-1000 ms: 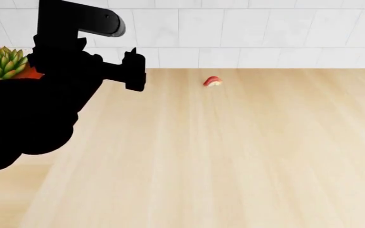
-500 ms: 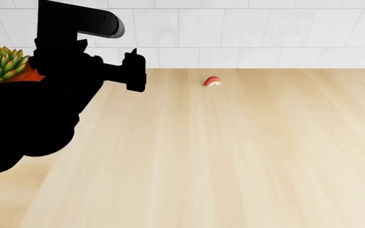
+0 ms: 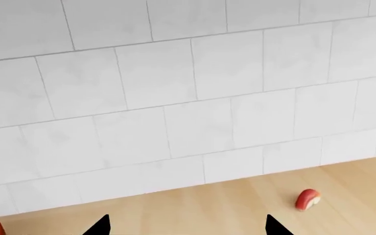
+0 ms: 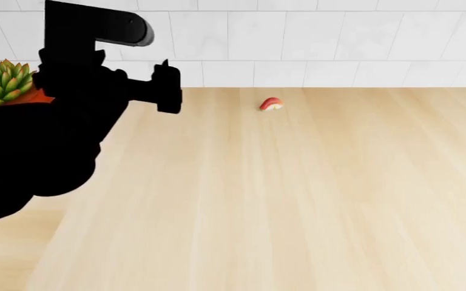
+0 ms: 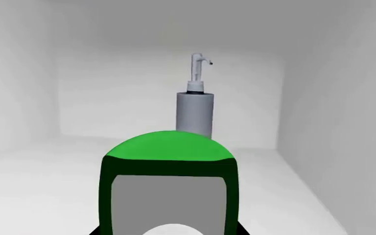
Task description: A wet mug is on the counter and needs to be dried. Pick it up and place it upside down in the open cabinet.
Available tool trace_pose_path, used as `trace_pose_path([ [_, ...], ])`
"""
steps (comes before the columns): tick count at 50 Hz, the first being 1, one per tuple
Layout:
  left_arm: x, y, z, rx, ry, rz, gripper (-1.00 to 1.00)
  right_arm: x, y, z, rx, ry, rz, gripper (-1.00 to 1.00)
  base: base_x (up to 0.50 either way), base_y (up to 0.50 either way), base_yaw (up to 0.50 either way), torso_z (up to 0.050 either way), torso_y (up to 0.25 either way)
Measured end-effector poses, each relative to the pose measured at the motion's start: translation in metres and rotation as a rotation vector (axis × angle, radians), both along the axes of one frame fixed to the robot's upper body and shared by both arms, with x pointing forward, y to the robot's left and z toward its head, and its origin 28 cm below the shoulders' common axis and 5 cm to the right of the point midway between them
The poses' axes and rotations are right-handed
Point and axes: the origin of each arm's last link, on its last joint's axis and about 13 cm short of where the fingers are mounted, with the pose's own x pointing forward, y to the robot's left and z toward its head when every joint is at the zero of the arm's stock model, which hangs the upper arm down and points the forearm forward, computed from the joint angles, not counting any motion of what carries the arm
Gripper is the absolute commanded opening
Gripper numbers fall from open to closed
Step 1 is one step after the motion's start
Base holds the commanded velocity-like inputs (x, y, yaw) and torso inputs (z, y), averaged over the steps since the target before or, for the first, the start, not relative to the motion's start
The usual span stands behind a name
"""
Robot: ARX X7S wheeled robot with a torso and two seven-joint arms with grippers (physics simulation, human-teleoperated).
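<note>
In the right wrist view the mug (image 5: 167,183) fills the lower middle of the picture, very close to the camera, inside a pale grey-white cabinet (image 5: 37,98) with plain side walls, a back wall and a flat floor. Its glossy green wall frames a pale grey inner area, and a curved green edge shows along its far side. Whether it is upright or turned over cannot be told. Behind it, toward the back wall, a grey pump bottle (image 5: 195,110) stands upright with its thin nozzle on top. Dark slivers show on either side of the mug at the picture's edge, but the right claw itself cannot be made out, so whether it grips the mug cannot be told. In the head view the left arm (image 4: 47,133) is a black shape raised over the near left part of the pale wooden bench (image 4: 298,194). Its left claw (image 3: 186,226) shows in the left wrist view only as two dark tips set well apart with nothing between them. A succulent plant (image 4: 2,82) in a red-orange pot sits at the far left, partly hidden by the arm. A small red and white piece of sushi (image 4: 271,104) lies on the bench near the white tiled wall (image 4: 338,42).
</note>
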Motion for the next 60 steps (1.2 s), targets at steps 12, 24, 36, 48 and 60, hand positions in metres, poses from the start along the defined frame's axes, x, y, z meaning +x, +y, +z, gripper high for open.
trace_pose_path([
  [12,0.0002,0.002,-0.0003,-0.006,-0.007,0.01,1.0,0.0043,0.0049,-0.0026,-0.003,0.006,0.003,-1.0,0.0,0.0,0.0,0.0,0.0],
  [24,-0.0008,0.0034,0.0006,-0.002,-0.022,0.023,1.0,0.0033,0.0067,-0.0013,-0.006,-0.005,-0.001,-1.0,0.0,0.0,0.0,0.0,-0.109],
  [36,-0.0005,0.0046,0.0013,-0.004,-0.025,0.031,1.0,0.0043,0.0063,-0.0015,-0.003,-0.007,0.001,-1.0,0.0,0.0,0.0,0.0,0.0],
  [48,-0.0007,0.0054,0.0018,-0.008,-0.026,0.032,1.0,0.0038,0.0062,-0.0013,0.004,-0.005,0.022,1.0,0.0,0.0,0.0,0.0,-0.002],
  [60,-0.0003,0.0058,0.0015,-0.011,-0.025,0.031,1.0,0.003,0.0054,-0.0012,-0.004,-0.003,0.001,1.0,0.0,0.0,0.0,0.0,0.016],
])
